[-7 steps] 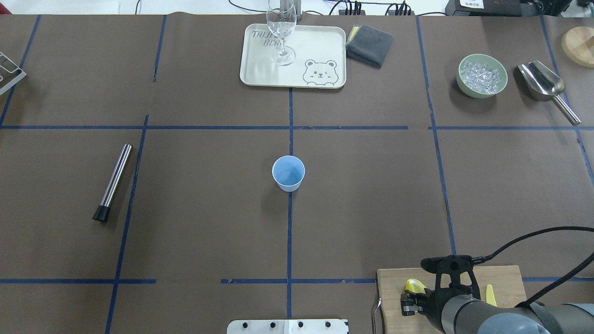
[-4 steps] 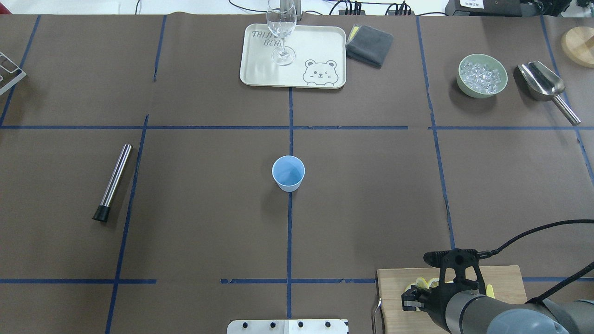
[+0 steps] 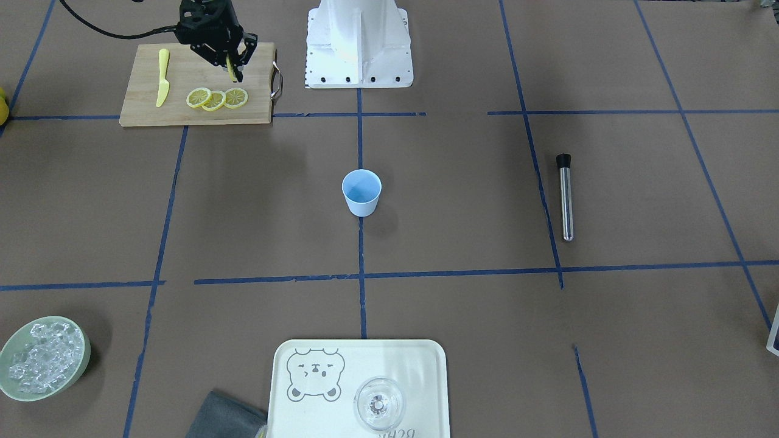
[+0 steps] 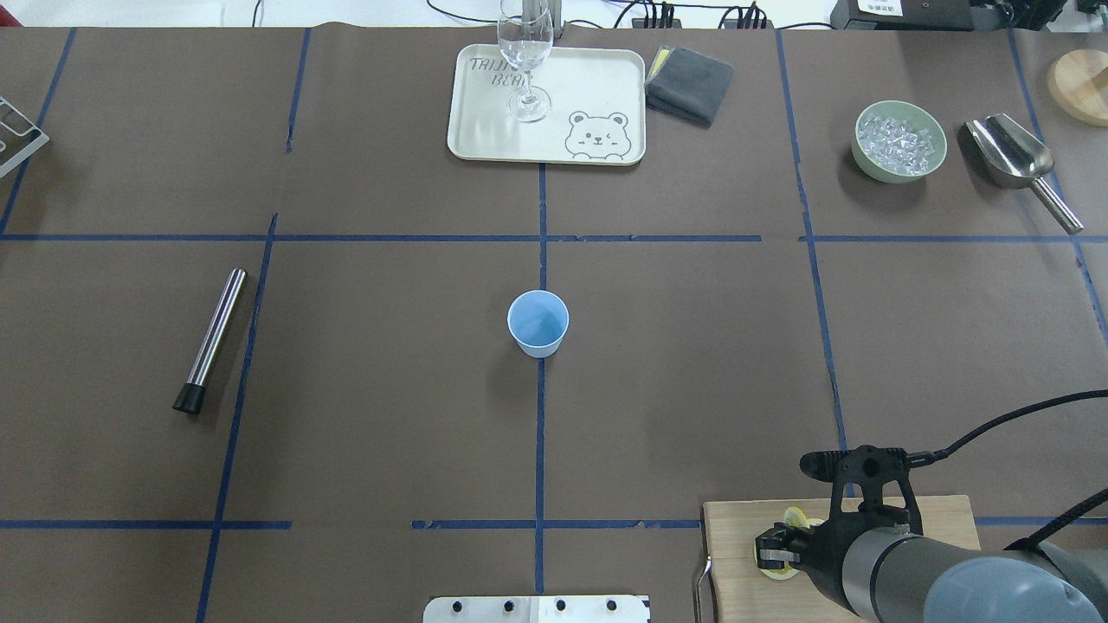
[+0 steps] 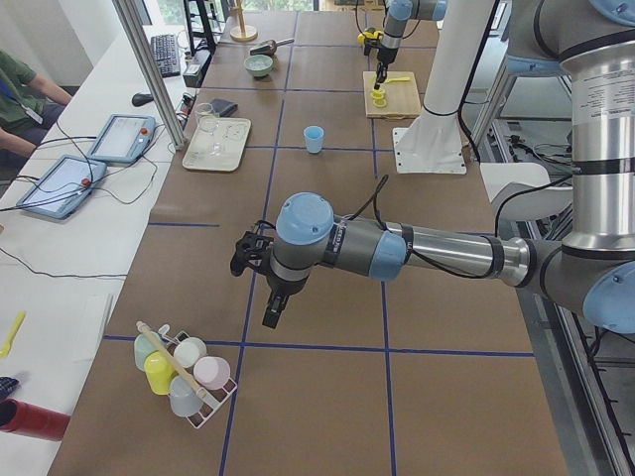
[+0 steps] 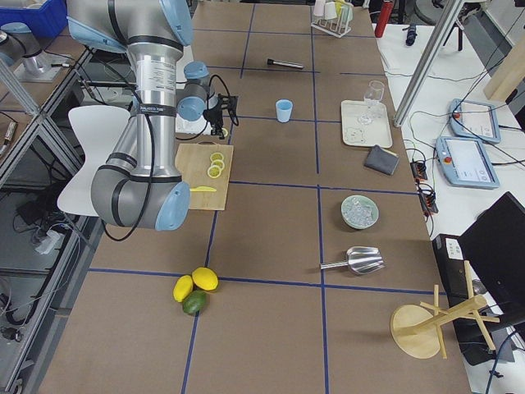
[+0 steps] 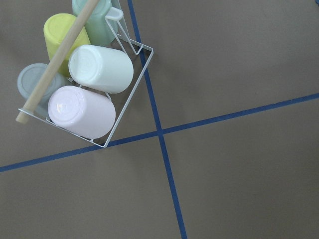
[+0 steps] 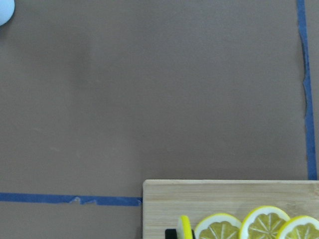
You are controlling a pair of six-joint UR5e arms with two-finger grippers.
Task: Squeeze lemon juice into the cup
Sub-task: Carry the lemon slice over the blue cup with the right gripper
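Note:
The light blue cup [image 4: 537,323] stands upright at the table's middle; it also shows in the front view [image 3: 361,191]. My right gripper [image 3: 233,73] hovers over the wooden cutting board [image 3: 140,106] and is shut on a lemon slice [image 3: 231,66], held on edge. In the right wrist view the held slice [image 8: 185,228] shows edge-on beside three slices lying flat [image 8: 264,224]. From overhead the right gripper [image 4: 769,554] is at the board's left part. My left gripper [image 5: 250,256] shows only in the exterior left view, over bare table; I cannot tell its state.
A yellow knife [image 3: 162,76] lies on the board. A steel muddler [image 4: 210,339] lies at the left. At the back are a tray [image 4: 606,95] with a glass [image 4: 525,61], a grey cloth [image 4: 688,82], an ice bowl [image 4: 900,141] and a scoop [image 4: 1013,156]. A cup rack [image 7: 89,84] sits under my left wrist.
My right gripper has risen a little over the board with the lemon slice in it. The cup has not moved.

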